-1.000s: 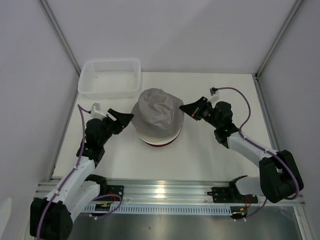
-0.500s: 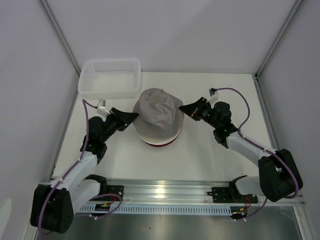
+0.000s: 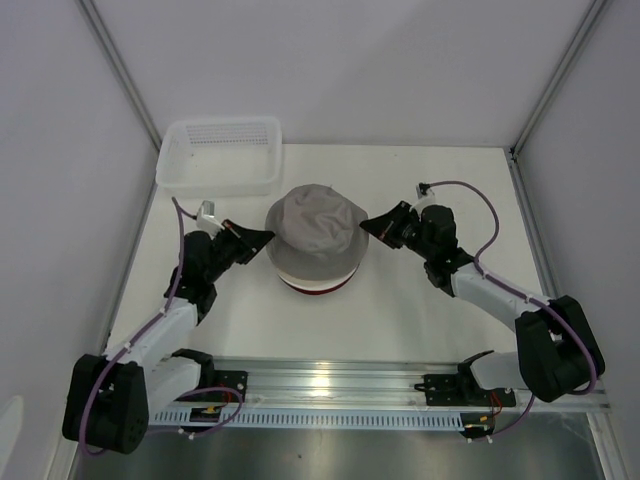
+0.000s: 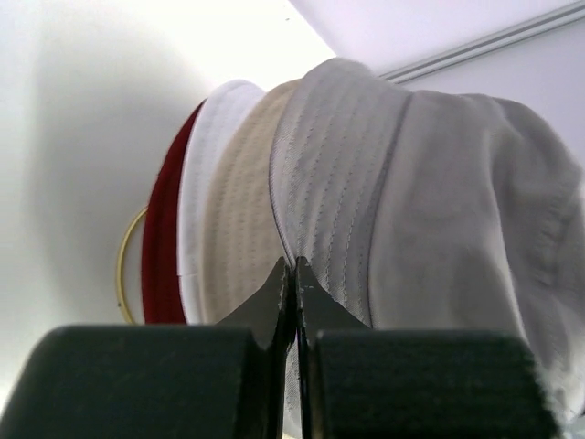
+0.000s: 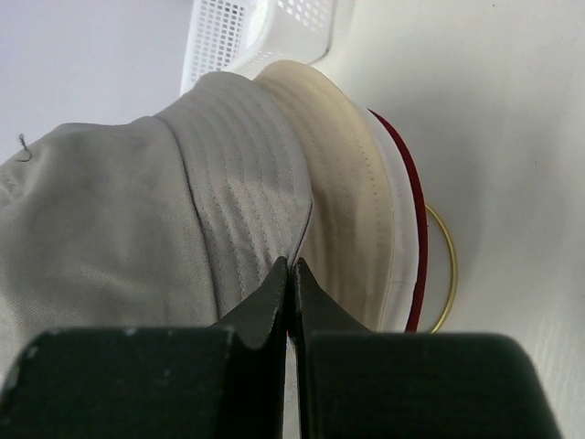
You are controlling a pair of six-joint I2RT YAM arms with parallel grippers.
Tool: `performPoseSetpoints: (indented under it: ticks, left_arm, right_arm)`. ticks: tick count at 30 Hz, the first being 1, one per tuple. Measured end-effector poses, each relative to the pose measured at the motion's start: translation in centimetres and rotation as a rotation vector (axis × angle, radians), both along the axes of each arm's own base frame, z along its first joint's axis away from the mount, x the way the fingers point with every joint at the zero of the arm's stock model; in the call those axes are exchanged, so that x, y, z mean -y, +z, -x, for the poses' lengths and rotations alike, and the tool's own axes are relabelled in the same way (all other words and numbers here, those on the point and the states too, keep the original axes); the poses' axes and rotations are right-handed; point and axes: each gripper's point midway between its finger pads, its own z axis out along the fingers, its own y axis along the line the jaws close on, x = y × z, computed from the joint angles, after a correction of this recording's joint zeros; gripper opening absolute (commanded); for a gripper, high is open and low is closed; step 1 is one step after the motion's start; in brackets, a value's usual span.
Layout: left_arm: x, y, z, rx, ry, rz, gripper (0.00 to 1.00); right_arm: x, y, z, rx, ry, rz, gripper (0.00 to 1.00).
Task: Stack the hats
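Sitting at the middle of the table (image 3: 420, 310), the four hats form one stack: the grey hat (image 3: 318, 225) is on top with its rounded crown up, the cream-beige hat (image 4: 239, 215) is directly under it, the white hat (image 4: 207, 183) is below that, and the dark red hat (image 4: 164, 247) is at the bottom, showing in the top view only as a thin rim at the stack's 6 o'clock edge. A gold wire ring (image 4: 122, 265) peeks out beneath the red brim, against the tabletop. The left gripper (image 3: 266, 236) meets the stack at its 9 o'clock side, and the right gripper (image 3: 366, 224) meets it at about 2 o'clock, so the two face each other across the pile. In each wrist view the dark fingertips are pressed fully together right at the stitched brim of the grey hat, where it lies over the cream-beige brim. Each pair appears to have the edge of that grey brim nipped between its tips, though the fabric inside the pinch is too thin to see clearly. A white mesh basket (image 3: 220, 160) stands at the table's 11 o'clock corner, apart from the stack and from both arms.
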Motion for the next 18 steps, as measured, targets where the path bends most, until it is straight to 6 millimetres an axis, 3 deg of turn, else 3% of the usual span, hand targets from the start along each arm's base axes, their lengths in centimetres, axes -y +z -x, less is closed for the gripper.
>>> performPoseSetpoints:
  ticks: [8,18]
  left_arm:
    - [0.1,-3.3,-0.4,-0.075,-0.009,-0.031,0.01]
    - [0.2,-3.5,-0.4,-0.057,-0.027,-0.060,0.01]
  right_arm:
    - [-1.1,-2.7,0.2,-0.057,0.027,0.031,0.00]
    - [-1.3,-2.8,0.0,-0.044,0.034,0.075,0.00]
